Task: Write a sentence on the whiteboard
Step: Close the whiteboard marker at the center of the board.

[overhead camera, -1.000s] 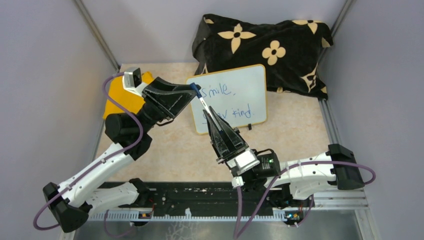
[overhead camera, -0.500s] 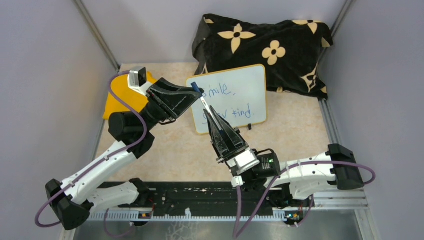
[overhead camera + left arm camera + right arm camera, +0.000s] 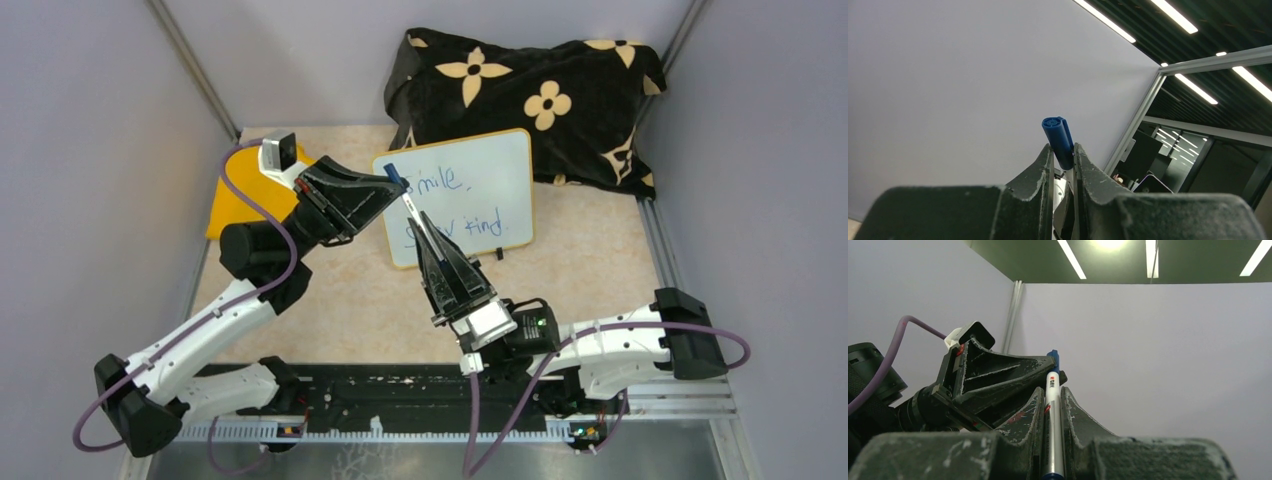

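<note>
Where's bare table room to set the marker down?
Bare table right of the whiteboard, in front of the black cloth; also the strip between whiteboard and arm bases. Crowded at the whiteboard's left edge, where left gripper and right gripper hold the marker.

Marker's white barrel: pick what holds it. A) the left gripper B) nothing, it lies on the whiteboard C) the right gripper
C: in the right wrist view the barrel sits clamped between the right gripper's fingers; the left gripper pinches only the blue cap.

Left gripper (image 3: 1063,150) fingertips pinch a blue marker cap (image 3: 1057,131), closed end up; grey wall (image 3: 973,75) behind, ceiling lights (image 3: 1173,10) top right.
</note>
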Robot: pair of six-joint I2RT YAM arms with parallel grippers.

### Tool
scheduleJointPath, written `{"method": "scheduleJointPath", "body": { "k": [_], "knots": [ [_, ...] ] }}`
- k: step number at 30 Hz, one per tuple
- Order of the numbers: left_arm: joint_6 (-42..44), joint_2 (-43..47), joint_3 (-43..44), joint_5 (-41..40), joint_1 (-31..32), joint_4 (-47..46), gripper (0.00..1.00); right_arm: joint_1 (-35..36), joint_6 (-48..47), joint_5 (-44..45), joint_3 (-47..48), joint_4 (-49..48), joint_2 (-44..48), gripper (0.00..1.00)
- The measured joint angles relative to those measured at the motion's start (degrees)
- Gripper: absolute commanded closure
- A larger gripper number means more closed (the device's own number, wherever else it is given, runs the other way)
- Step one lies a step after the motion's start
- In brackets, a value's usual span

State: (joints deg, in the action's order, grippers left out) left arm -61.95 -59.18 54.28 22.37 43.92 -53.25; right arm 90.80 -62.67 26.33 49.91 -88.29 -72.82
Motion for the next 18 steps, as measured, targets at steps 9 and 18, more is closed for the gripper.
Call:
{"method": "scheduleJointPath", "body": {
  "k": [9, 18],
  "knots": [
    [-2.23, -2.08, -0.17, -1.49, 1.44, -2.97, 1.0, 0.0, -1.25, 0.87, 0.0, -0.35, 0.02, 1.0],
    [-1.05, -2.16, -0.9, -4.74, 3.54, -3.58, 1.0, 0.0, -1.73, 1.03, 0.0, -0.42, 0.11, 1.0]
  ]
}}
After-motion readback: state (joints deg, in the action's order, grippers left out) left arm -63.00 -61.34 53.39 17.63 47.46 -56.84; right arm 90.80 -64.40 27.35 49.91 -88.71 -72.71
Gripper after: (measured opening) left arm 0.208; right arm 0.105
